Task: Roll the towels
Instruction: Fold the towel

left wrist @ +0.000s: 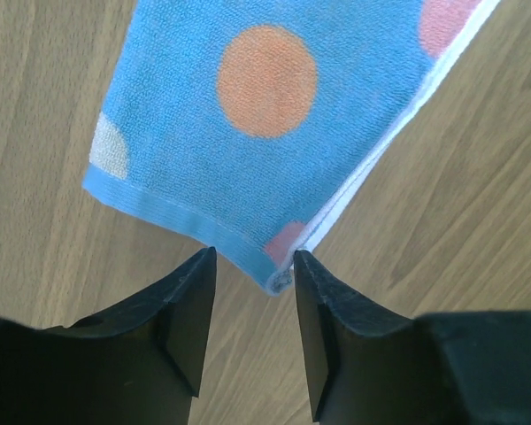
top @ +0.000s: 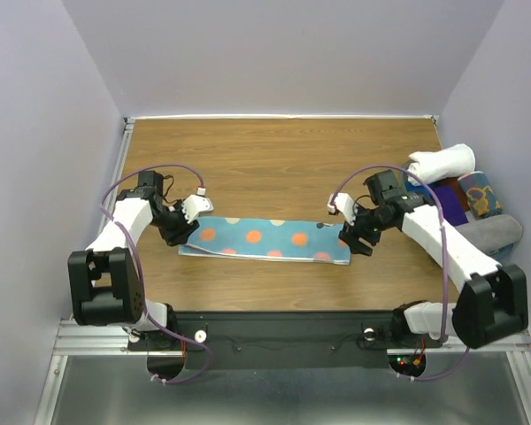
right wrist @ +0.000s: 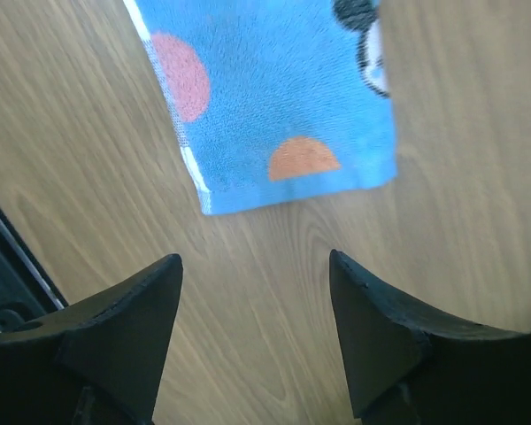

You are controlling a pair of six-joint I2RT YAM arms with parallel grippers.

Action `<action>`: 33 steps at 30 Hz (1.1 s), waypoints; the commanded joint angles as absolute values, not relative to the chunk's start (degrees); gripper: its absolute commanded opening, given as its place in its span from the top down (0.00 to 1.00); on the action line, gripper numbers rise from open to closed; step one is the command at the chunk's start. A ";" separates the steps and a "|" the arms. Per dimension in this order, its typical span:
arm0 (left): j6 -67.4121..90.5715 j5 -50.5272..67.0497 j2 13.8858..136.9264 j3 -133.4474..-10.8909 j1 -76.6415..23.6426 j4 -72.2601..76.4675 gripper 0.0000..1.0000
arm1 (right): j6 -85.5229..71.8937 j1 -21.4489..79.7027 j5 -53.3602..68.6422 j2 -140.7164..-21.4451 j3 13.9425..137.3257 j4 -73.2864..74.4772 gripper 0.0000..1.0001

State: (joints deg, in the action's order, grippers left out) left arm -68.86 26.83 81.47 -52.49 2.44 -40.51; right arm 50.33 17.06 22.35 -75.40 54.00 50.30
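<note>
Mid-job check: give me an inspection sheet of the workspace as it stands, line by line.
Surface: wooden table, no spills seen.
Job's things: blue dotted towel lies flat at mid-table as a long folded strip, not yet rolled.
Clutter: pile of cloths at the right edge, with a white roll at its far end.
Grippers: left gripper open, with the towel's corner between its tips, not clamped. Right gripper open, just short of the towel's other end.
Cables: purple cables loop over both arms, off the towel.
Surroundings: plain walls on three sides; nothing else seen.
</note>
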 commanded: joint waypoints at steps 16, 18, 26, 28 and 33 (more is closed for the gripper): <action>-48.98 32.09 86.30 -57.05 2.81 -32.73 0.61 | 34.64 17.75 23.48 -95.35 68.03 46.15 0.53; -45.01 28.49 88.24 -55.55 2.81 -29.90 0.66 | 34.02 17.75 21.72 -98.16 68.29 45.44 0.55; -37.80 21.98 96.49 -57.91 2.81 -22.77 0.75 | 32.79 18.10 18.19 -105.99 64.69 44.82 0.66; -37.01 21.88 99.39 -59.93 2.73 -22.06 0.76 | 32.78 19.06 19.76 -105.30 64.16 45.52 0.66; -33.75 22.32 109.92 -72.75 2.37 -21.62 0.77 | 33.05 23.98 25.13 -105.47 63.37 50.97 0.65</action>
